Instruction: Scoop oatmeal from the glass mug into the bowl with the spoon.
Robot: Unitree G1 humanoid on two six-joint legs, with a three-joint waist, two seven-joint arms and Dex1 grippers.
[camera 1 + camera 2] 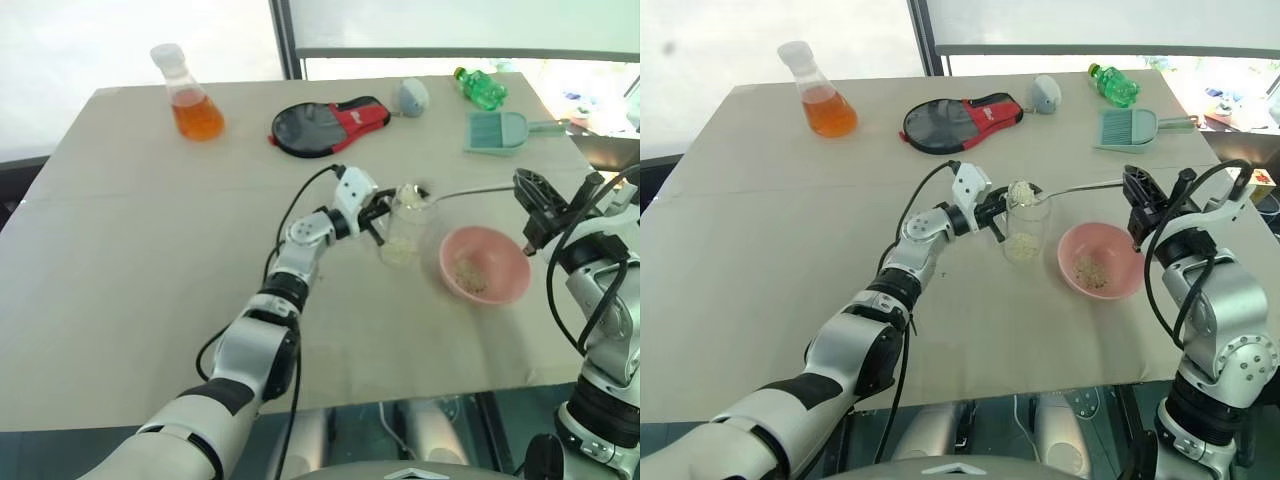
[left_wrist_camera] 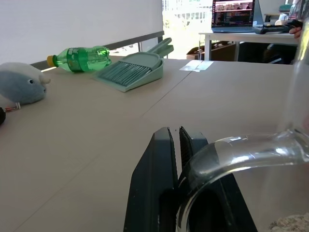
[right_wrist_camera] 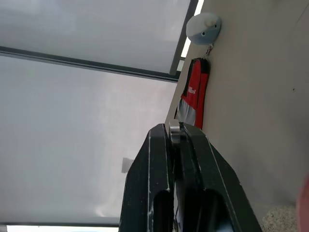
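Right gripper (image 1: 1137,215) clamps the spoon (image 1: 1080,187) handle, its heaped head over the mug (image 1: 1025,232). Left gripper (image 2: 179,145) pinches the mug handle. Carry the spoon level rightward to the bowl (image 1: 1100,262), just right of the mug, then roll slowly to tip the oatmeal (image 1: 1021,190).

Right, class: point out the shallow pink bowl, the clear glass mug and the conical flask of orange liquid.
Shallow pink bowl (image 1: 503,252): left eye view, on its bare inner wall.
Clear glass mug (image 1: 1025,232): right eye view, on its side wall.
Conical flask of orange liquid (image 1: 197,117): left eye view, on the liquid-filled base.
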